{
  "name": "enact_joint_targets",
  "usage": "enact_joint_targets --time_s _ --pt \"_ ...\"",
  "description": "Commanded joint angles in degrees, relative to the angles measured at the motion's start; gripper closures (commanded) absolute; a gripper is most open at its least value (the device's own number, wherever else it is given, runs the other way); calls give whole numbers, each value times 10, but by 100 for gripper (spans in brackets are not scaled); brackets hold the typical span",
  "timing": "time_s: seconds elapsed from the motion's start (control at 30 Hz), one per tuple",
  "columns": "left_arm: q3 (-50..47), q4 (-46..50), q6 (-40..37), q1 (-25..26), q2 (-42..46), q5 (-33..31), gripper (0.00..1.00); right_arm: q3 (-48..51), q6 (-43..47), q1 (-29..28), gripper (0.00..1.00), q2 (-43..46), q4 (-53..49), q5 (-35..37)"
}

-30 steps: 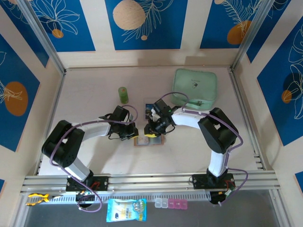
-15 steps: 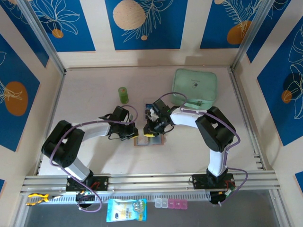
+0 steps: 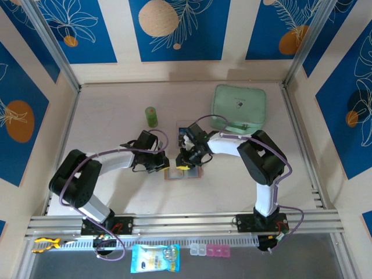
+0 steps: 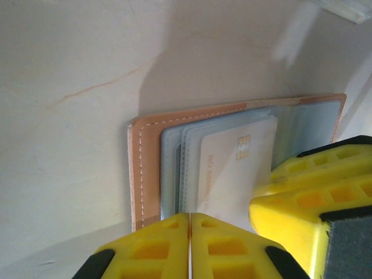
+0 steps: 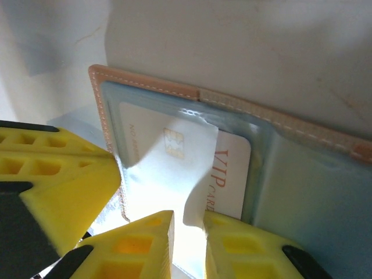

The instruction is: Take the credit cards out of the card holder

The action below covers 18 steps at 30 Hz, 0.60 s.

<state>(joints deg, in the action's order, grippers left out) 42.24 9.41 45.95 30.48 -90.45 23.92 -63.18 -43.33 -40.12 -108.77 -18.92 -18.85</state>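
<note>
My left hand (image 4: 190, 244) clenched over holder (image 4: 145, 168) | right hand (image 5: 187, 232) at card (image 5: 229, 174), grip unclear | I'd slide flat, slowly

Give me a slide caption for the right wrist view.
Right gripper poised over the open card holder, a white VIP card in its clear sleeve.

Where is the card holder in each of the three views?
Top external: card holder lies just below the picture's centre.
Left wrist: card holder is at centre, stitched tan edge at left.
Right wrist: card holder spans the middle, tan edge on top.
Shared landmark: white chip card, in both wrist views.
</note>
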Motion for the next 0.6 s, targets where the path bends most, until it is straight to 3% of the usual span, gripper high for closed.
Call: enact_joint_targets --time_s 0.0,0.57 --pt "-5 18 -9 -6 11 -4 90 -6 12 -5 78 14 -47 28" --pt "-2 9 -8 -6 12 12 90 -14 26 -5 78 24 -64 43"
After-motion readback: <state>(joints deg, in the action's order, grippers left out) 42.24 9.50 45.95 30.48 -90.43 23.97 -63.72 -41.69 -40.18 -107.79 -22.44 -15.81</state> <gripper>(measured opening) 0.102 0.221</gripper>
